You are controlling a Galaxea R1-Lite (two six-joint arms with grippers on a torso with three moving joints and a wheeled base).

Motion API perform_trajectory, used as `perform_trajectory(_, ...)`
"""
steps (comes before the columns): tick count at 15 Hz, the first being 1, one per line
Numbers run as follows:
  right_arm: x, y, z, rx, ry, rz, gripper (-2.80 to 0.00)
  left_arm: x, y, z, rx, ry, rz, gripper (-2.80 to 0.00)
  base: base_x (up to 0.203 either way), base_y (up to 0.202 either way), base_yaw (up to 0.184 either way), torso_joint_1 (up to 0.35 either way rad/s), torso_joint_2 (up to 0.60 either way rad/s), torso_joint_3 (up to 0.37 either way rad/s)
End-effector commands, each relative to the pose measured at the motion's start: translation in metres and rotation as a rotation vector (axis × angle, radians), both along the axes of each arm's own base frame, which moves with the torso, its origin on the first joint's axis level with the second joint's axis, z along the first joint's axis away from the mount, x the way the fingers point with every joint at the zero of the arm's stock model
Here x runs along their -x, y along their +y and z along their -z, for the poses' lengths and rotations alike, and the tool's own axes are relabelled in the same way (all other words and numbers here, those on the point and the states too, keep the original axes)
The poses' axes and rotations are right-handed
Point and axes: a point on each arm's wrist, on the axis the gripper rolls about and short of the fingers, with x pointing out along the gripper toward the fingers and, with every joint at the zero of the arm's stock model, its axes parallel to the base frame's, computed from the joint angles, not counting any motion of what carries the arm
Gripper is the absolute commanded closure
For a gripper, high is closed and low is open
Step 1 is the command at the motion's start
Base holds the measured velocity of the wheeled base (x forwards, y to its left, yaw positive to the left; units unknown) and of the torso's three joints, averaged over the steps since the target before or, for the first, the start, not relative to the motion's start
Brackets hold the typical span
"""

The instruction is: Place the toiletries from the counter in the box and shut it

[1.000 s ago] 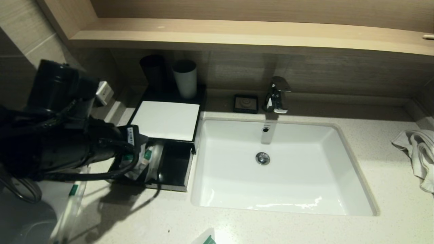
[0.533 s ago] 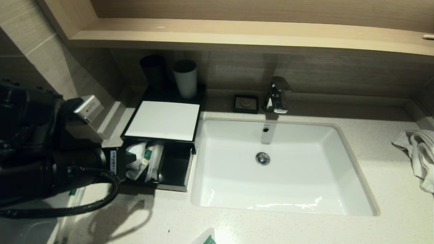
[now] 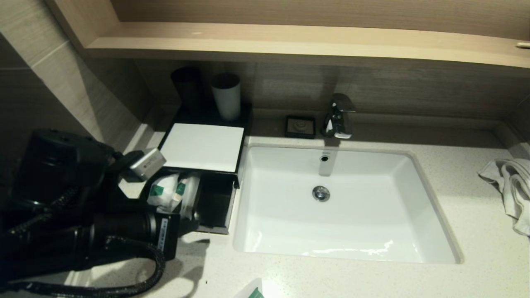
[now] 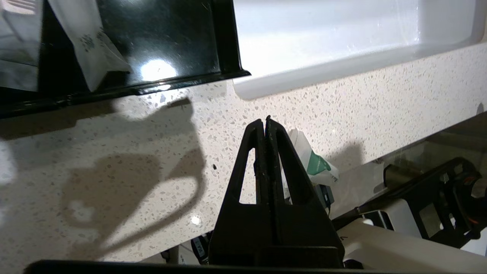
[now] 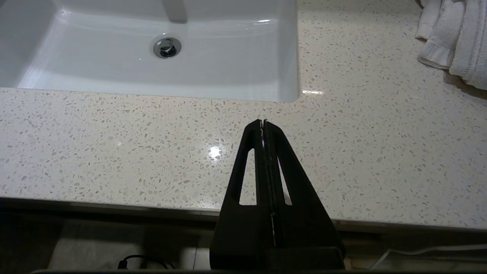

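While the black box [image 3: 201,147] sits on the speckled counter [image 3: 455,174] just left of the white sink basin [image 3: 343,207], its shallow front drawer [image 3: 209,205] stands pulled out, with several whitish packets [image 3: 169,193] bearing green labels lying in the drawer's left part. Seen from the head camera, the left arm [image 3: 83,223] crowds the lower left of the scene, its end near the drawer's front left corner; the dark fingers show there. On the back of the box's top stand a black cup [image 3: 187,87] and a white cup [image 3: 226,96], and along the back wall sit a small black soap dish [image 3: 300,126] and a chrome faucet [image 3: 338,116]. A white towel [image 3: 507,186] lies crumpled at the far right, and one more green-labelled packet [image 3: 250,291] pokes in at the counter's front edge.

From the left wrist camera, the left gripper [image 4: 265,123] hangs over bare counter in front of the drawer, its two fingers pressed together and holding nothing. The drawer's glossy black floor and front lip show beyond it, a pale packet resting inside, and the sink's rim runs alongside. A loose packet with a green label lies just behind the fingers, near the counter's edge.

From the right wrist camera, the right gripper [image 5: 263,125] is parked over the counter's front edge before the sink, fingers together and empty, the towel off to one side.
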Motion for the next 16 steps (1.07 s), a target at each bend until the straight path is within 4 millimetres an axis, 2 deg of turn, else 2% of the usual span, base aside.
perform_trajectory(1, 0.0, 0.0, 0.0, 0.0, 0.0, 0.0, 0.0, 0.0, -0.015, 0.015, -0.041, 0.055, 0.054, 0.0, 0.0, 0.0, 0.0, 0.0, 0.0, 0.0)
perform_trajectory(6, 0.0, 0.0, 0.0, 0.0, 0.0, 0.0, 0.0, 0.019, -0.036, 0.029, -0.096, 0.081, 0.166, 0.0, 0.0, 0.0, 0.0, 0.0, 0.0, 0.0)
perform_trajectory(13, 0.0, 0.0, 0.0, 0.0, 0.0, 0.0, 0.0, 0.008, -0.051, 0.04, -0.152, 0.045, 0.167, 0.0, 0.0, 0.0, 0.0, 0.0, 0.0, 0.0)
perform_trajectory(16, 0.0, 0.0, 0.0, 0.0, 0.0, 0.0, 0.0, 0.01, -0.055, 0.043, -0.165, 0.043, 0.19, 0.0, 0.0, 0.0, 0.0, 0.0, 0.0, 0.0)
